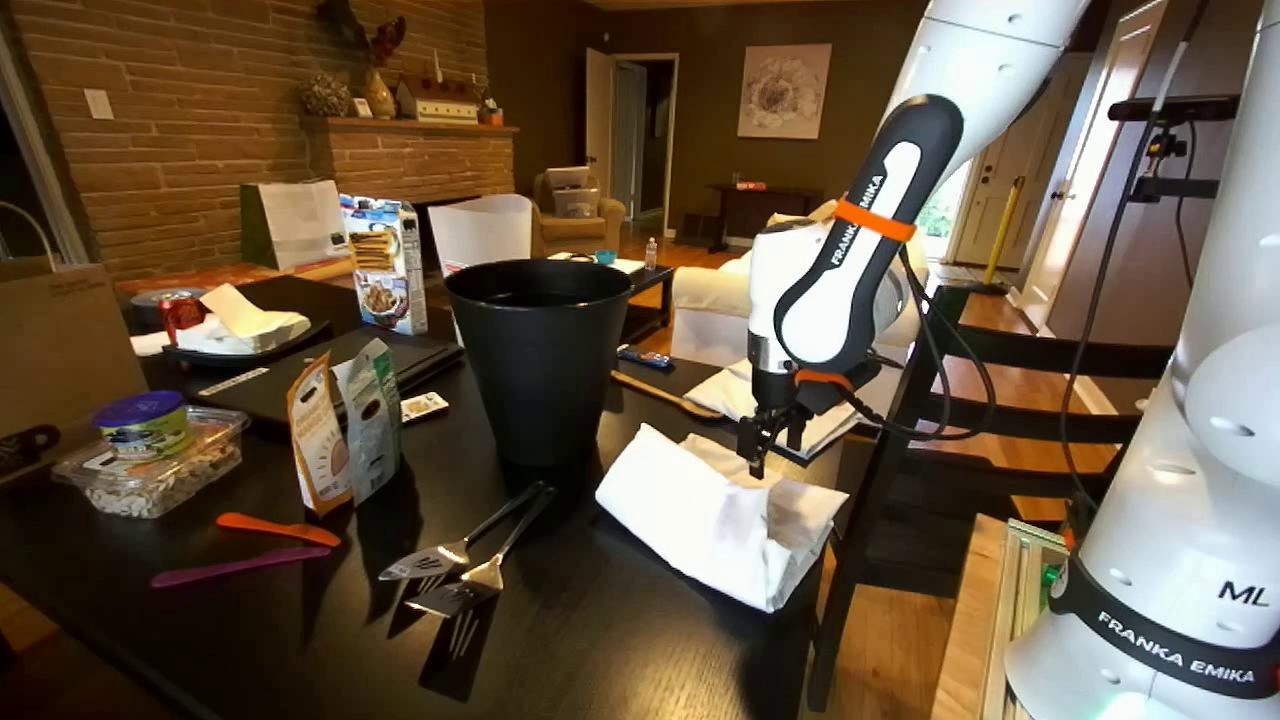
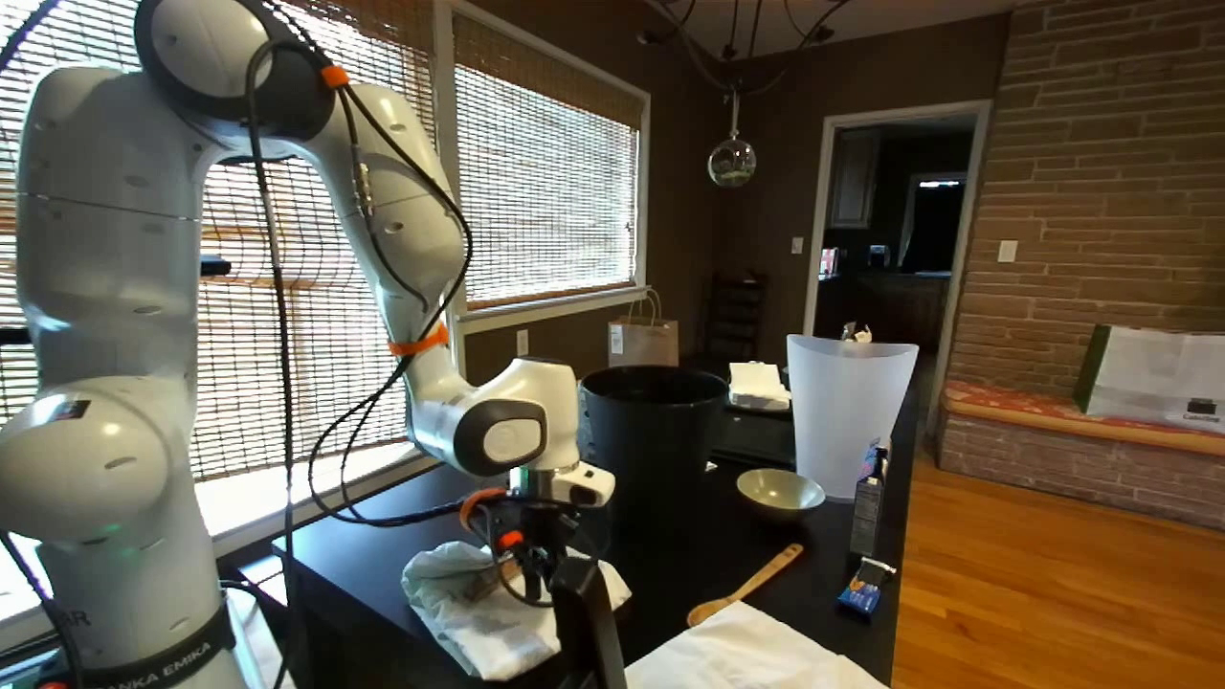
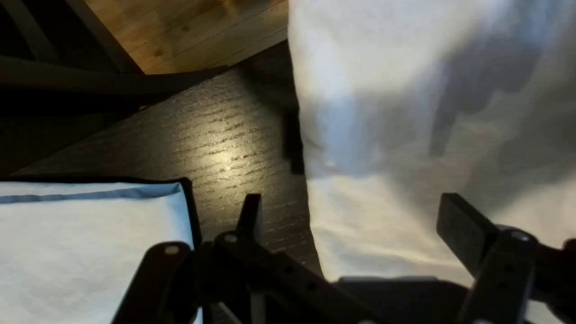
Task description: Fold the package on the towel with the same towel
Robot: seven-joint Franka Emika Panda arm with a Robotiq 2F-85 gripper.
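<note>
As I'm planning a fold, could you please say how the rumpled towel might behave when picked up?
The towel would probably hang floppy, judging by its soft, uneven creases. A pinch may catch several layers, since it lies folded over itself. It seems unlikely to slip, given its matte surface.

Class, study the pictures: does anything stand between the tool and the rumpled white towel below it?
Nothing visible does. The tool stands open over the edge of the towel, with no object showing between them. The black bin stands beside the towel, and the folded cloth lies apart from it; neither is in the way.
</note>
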